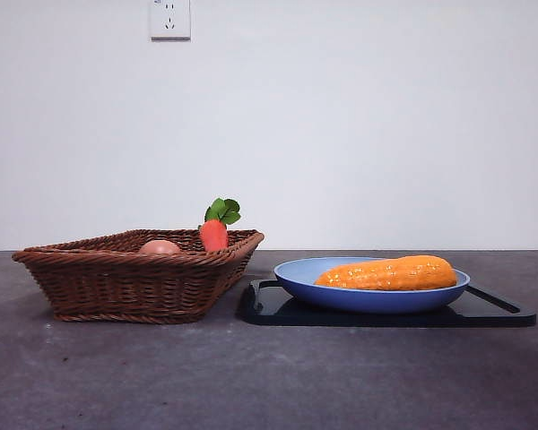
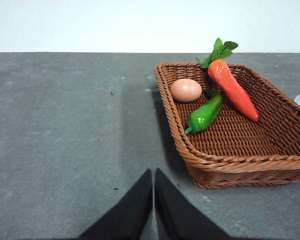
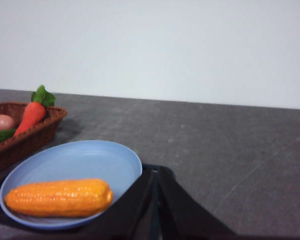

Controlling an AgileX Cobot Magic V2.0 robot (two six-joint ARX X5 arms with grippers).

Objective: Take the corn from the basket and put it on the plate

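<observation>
The orange-yellow corn [image 1: 390, 273] lies flat in the light-blue plate [image 1: 305, 278], which rests on a black tray. The right wrist view shows the same corn [image 3: 60, 197] on the plate [image 3: 85, 160], with my right gripper [image 3: 155, 175] shut and empty well back from the plate. The brown wicker basket [image 1: 117, 287] stands to the left of the plate and holds no corn. My left gripper [image 2: 153, 176] is shut and empty over bare table, a short way from the basket [image 2: 230, 160].
In the basket lie a red-orange carrot [image 2: 232, 90] with green leaves, a pinkish-tan egg [image 2: 185, 90] and a green pepper [image 2: 205, 113]. The flat black tray [image 1: 502, 312] sits under the plate. A wall with a socket [image 1: 169, 18] stands behind.
</observation>
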